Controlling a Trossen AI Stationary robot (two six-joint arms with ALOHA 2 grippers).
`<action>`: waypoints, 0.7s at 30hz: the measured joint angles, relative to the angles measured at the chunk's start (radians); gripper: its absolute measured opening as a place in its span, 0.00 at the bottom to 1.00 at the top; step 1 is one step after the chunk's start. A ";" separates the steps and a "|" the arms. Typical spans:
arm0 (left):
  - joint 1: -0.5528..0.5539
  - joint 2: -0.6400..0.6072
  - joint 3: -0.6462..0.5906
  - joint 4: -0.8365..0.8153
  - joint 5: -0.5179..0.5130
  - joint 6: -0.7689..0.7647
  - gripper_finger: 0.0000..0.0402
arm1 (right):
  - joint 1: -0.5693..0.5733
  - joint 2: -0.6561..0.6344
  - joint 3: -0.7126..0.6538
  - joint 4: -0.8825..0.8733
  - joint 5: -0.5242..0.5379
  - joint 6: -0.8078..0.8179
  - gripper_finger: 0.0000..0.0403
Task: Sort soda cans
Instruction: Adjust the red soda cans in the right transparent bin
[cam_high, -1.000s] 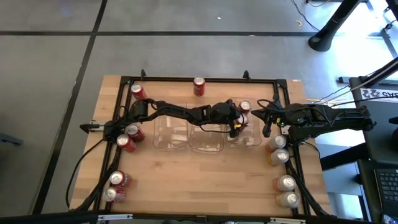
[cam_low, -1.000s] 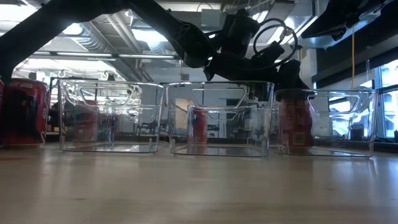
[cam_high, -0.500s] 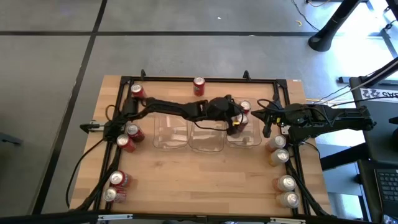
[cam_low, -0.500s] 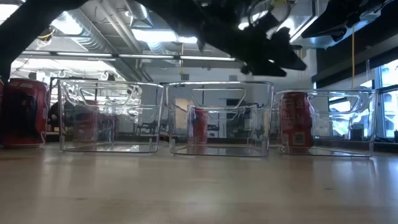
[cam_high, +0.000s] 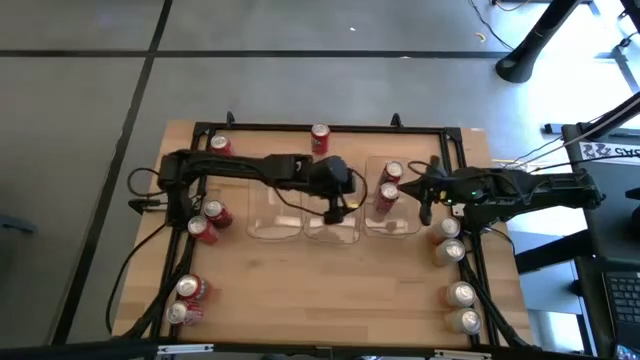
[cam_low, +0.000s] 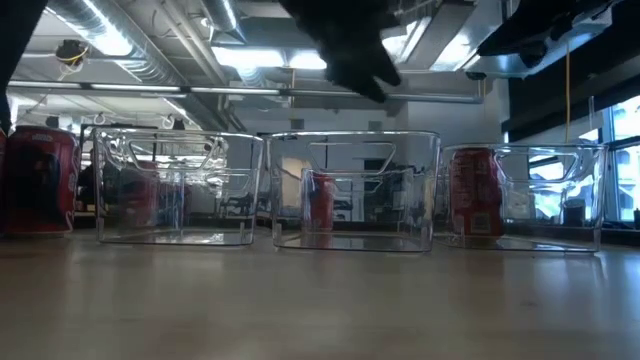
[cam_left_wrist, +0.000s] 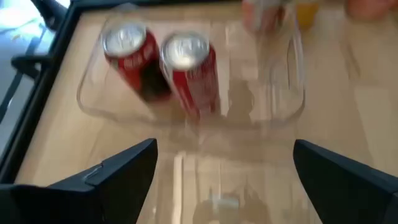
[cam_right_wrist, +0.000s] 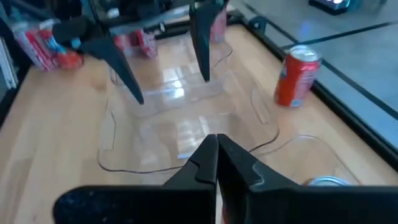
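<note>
The cans are small cylinders with silver tops — most red-bodied, a few pale silver or gold. Two red cans (cam_high: 388, 187) stand upright side by side in the right bin (cam_high: 392, 222) of three clear bins in a row; the middle bin (cam_high: 331, 232) and left bin (cam_high: 275, 226) hold none that show. One red can (cam_high: 320, 138) stands alone at the far edge. More red cans sit at the left: one (cam_high: 220, 146) at the far left corner, two (cam_high: 207, 220) mid-left, two (cam_high: 186, 300) near-left. Four pale cans (cam_high: 452, 270) line the right edge. White script runs down the red bodies, too blurred to read.

The left gripper (cam_high: 338, 205) hangs over the middle bin, fingers spread wide and holding nothing. The right gripper (cam_high: 427, 203) waits over the right bin — its fingers (cam_right_wrist: 211, 163) pressed together, empty.
</note>
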 joint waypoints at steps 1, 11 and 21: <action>-0.006 -0.013 -0.024 0.001 -0.016 -0.012 0.90 | -0.001 0.019 0.000 0.011 -0.003 -0.013 0.02; -0.069 -0.176 -0.383 0.212 -0.106 -0.137 0.90 | -0.009 0.228 0.018 0.084 0.005 -0.081 0.02; -0.155 -0.395 -0.795 0.640 -0.253 -0.113 0.90 | -0.112 0.517 0.266 -0.130 -0.006 -0.124 0.02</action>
